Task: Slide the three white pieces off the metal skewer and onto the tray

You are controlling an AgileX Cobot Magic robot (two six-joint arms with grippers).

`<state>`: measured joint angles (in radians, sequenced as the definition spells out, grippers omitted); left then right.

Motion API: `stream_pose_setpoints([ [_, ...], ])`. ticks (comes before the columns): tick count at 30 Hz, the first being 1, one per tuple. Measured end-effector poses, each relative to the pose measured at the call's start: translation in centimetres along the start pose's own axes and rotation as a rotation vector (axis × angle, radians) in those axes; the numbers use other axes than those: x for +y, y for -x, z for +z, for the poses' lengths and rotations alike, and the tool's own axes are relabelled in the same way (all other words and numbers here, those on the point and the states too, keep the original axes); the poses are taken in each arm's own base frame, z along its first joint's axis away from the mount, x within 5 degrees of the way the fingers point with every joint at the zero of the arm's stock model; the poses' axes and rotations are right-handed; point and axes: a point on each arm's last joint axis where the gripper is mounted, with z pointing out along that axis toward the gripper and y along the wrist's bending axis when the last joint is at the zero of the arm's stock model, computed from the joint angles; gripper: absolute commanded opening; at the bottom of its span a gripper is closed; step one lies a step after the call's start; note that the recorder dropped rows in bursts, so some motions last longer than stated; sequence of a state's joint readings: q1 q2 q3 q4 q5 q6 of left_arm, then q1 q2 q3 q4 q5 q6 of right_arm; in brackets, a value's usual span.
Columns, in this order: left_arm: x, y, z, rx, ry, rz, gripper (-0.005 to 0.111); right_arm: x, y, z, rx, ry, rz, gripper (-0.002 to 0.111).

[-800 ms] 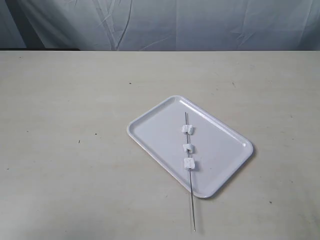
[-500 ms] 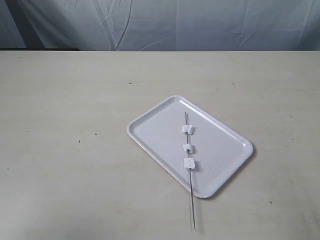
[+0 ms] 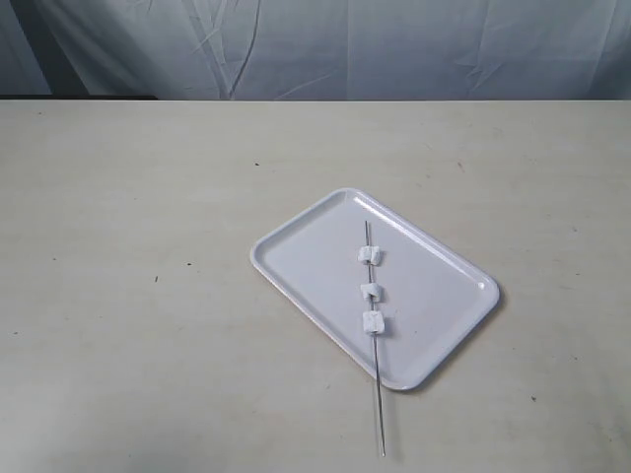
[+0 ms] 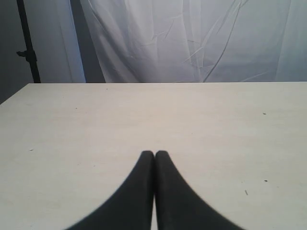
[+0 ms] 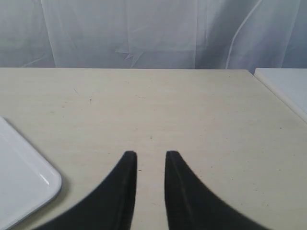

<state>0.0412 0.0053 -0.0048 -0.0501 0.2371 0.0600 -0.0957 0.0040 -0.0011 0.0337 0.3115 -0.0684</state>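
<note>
The white tray (image 3: 296, 258) lies slanted on the table, right of centre in the exterior view. A thin metal skewer (image 3: 379, 409) lies across it, its near end sticking out past the tray's front rim onto the table. Three white pieces (image 3: 371, 291) are threaded on it, spaced along the part over the tray. Neither arm shows in the exterior view. My left gripper (image 4: 154, 154) is shut, its black fingers touching over bare table. My right gripper (image 5: 150, 155) is open with nothing between its fingers; a corner of the tray (image 5: 33, 184) shows beside it.
The table is beige with small dark specks. A wrinkled pale curtain hangs behind its far edge. A dark stand (image 4: 28, 43) rises past the table's corner in the left wrist view. A white surface (image 5: 288, 88) adjoins the table's edge in the right wrist view.
</note>
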Motion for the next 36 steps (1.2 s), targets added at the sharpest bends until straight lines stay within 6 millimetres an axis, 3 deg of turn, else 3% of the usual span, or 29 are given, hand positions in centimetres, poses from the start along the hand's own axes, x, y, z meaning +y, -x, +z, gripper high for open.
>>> stream_pose_setpoints([
  [28,0.01,0.00,0.00,0.000,0.001,0.004,0.000,0.00,0.00,0.00,0.000,0.000,0.000,0.021],
  [36,0.57,0.04,-0.02,0.004,0.063,0.261,0.000,0.25,0.03,0.00,-0.002,0.027,0.084,0.021],
])
